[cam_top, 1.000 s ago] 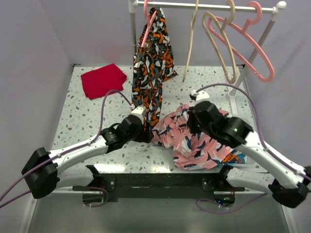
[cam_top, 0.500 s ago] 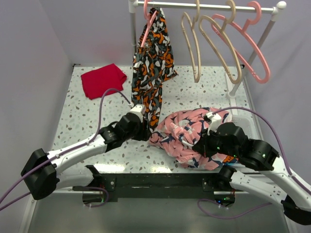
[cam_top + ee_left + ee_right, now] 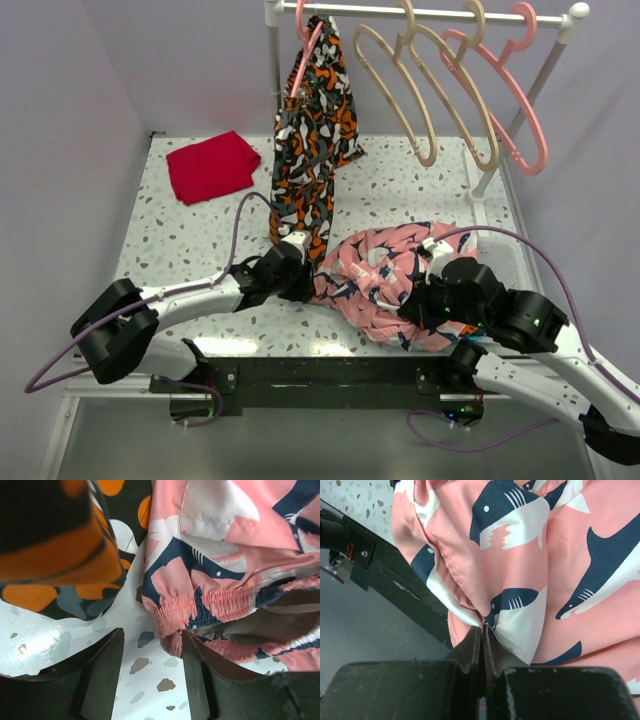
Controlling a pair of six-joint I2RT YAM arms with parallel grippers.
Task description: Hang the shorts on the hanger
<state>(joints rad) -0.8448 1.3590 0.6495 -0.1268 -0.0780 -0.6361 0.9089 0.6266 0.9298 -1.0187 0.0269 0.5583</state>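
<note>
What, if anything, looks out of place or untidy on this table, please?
The pink shark-print fabric shorts lie bunched in a twisted heap near the table's front edge, not spread flat. A red cloth also lies folded in the far left corner.

The shorts [image 3: 225, 550] are thin, smooth woven cloth with a faint sheen, puckered along the elastic waistband. The table [image 3: 30, 635] looks glossy, speckled. The hanger [image 3: 427, 157] is smooth plastic.
</note>
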